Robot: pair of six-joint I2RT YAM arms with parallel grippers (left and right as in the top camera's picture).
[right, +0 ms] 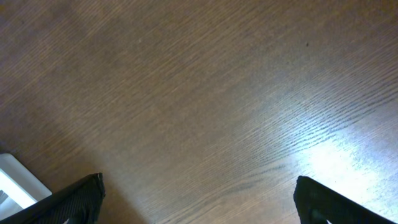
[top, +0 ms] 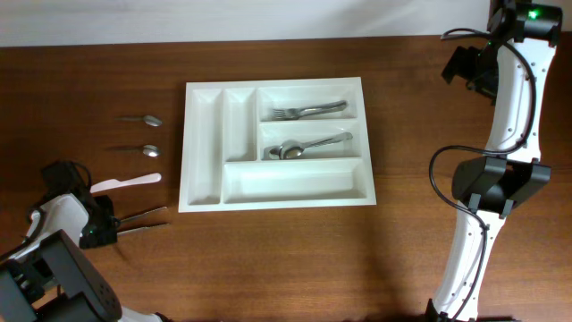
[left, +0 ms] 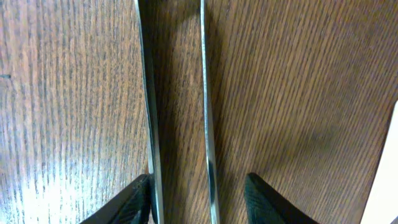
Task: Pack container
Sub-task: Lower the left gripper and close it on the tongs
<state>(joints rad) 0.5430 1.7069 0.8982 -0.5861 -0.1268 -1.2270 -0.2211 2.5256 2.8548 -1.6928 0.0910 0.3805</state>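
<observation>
The white container [top: 204, 143] lies in the middle of the table, and its corner shows in the right wrist view [right: 12, 180]. Forks [top: 308, 111] lie in its upper long compartment and spoons [top: 304, 146] in the middle one. A pair of thin metal tongs lies left of the tray. My left gripper [top: 109, 228] is open at their near end. In the left wrist view both arms of the tongs run between its fingers [left: 199, 186], and the left finger touches one. My right gripper [top: 466, 64] is open and empty above bare wood [right: 199, 193].
Two metal spoons [top: 145, 119] [top: 141, 149] and a white plastic knife [top: 125, 182] lie left of the tray. The tray's two narrow compartments and its bottom long one [top: 295, 182] hold nothing. The right arm's elbow [top: 500, 183] stands right of the tray.
</observation>
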